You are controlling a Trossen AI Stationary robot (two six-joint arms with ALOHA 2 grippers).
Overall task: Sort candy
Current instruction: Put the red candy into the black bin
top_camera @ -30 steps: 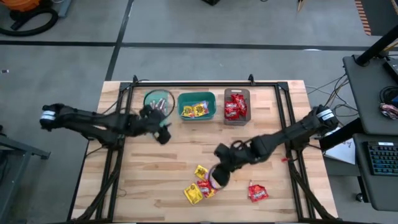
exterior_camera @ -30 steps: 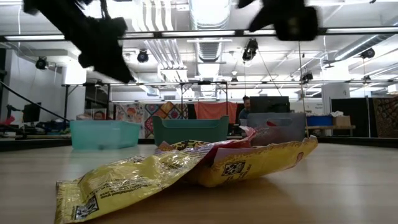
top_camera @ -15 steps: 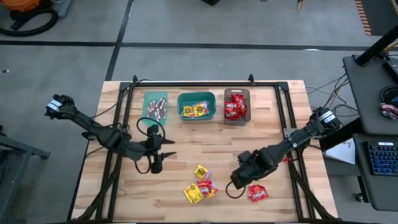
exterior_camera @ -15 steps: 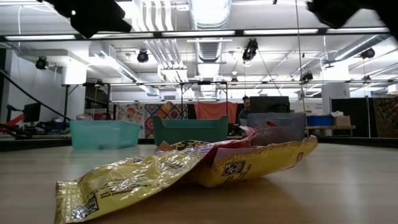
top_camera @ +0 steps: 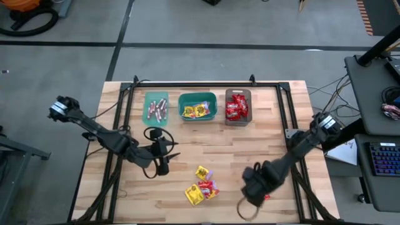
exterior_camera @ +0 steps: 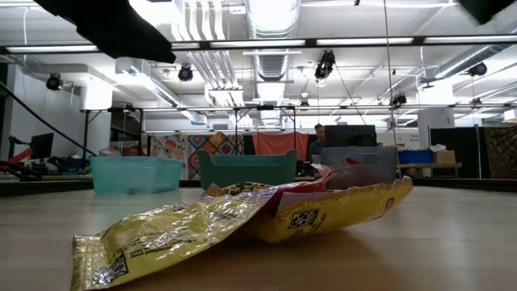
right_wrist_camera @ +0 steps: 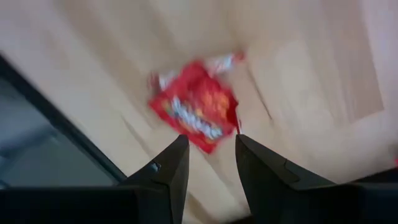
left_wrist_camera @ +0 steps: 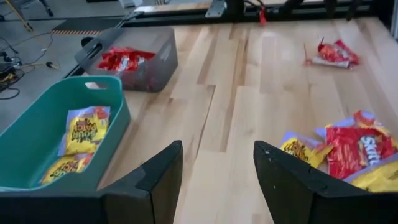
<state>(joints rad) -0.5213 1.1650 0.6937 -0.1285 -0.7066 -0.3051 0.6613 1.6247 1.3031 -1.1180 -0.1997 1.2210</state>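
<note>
Loose candy lies in a small pile (top_camera: pixel 200 187) of yellow and red packets near the table's front edge; the low view shows its yellow packets (exterior_camera: pixel 242 222) close up. My left gripper (top_camera: pixel 164 166) hovers open to the pile's left, pointing right across bare wood. A single red packet (right_wrist_camera: pixel 196 115) lies flat on the wood to the pile's right. My right gripper (top_camera: pixel 253 187) hangs open above that packet, pointing down (right_wrist_camera: pixel 208 165), and hides most of it in the high view. Neither gripper holds anything.
Three bins stand in a row at the table's far side: a pale teal one with pinkish sticks (top_camera: pixel 156 107), a teal one with yellow packets (top_camera: pixel 197 106), and a grey one with red packets (top_camera: pixel 237 106). A dark frame rail (top_camera: pixel 294 134) runs along the right.
My left gripper has swung from the stick bin toward the table's near edge and turned to point right, staying open. My right gripper has gone from above the pile toward the right and near edge, sinking and tipping steeply downward over the lone red packet.
</note>
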